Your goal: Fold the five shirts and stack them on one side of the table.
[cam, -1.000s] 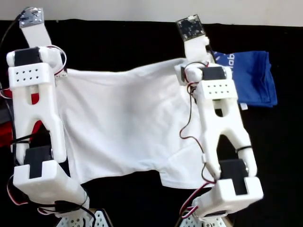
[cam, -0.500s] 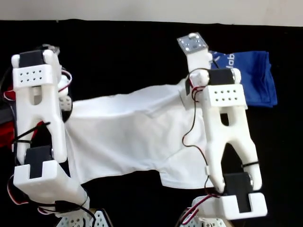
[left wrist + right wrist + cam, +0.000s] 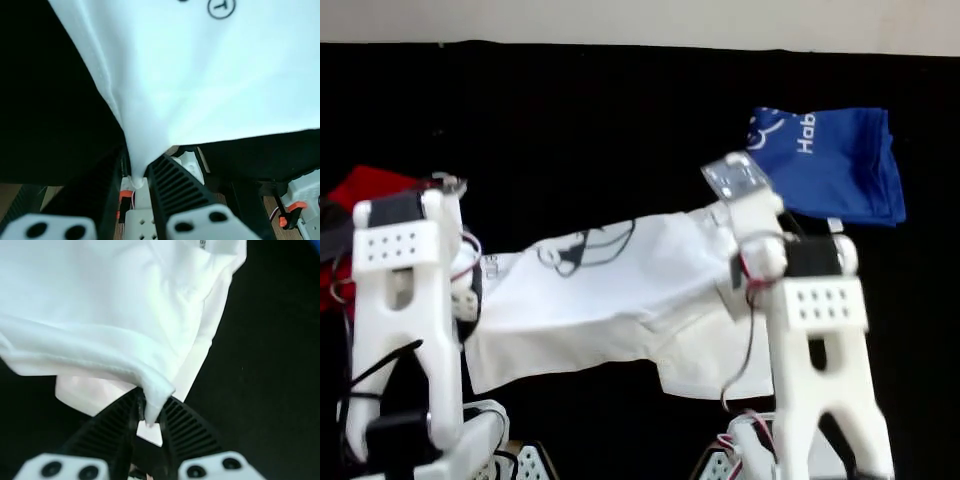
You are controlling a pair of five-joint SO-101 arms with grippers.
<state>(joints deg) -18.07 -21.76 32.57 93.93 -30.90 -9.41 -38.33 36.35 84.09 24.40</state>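
A white shirt (image 3: 610, 290) lies across the middle of the black table, its far edge lifted and drawn toward the front so a printed side faces up. My left gripper (image 3: 137, 176) is shut on the shirt's left corner, with the cloth (image 3: 200, 80) fanning out from the fingers. My right gripper (image 3: 151, 414) is shut on the right corner, where bunched white cloth (image 3: 115, 305) hangs over the lower layer. In the high view the left arm (image 3: 405, 300) stands at the shirt's left end and the right arm (image 3: 815, 320) at its right end.
A folded blue shirt (image 3: 835, 165) lies at the back right of the table. A red shirt (image 3: 365, 195) lies crumpled at the left edge. The black table (image 3: 580, 120) is bare behind the white shirt.
Both arms have drawn back toward the front, pulling the white shirt's far edge over its near half. The shirt's print now faces up, and the blue shirt stands uncovered.
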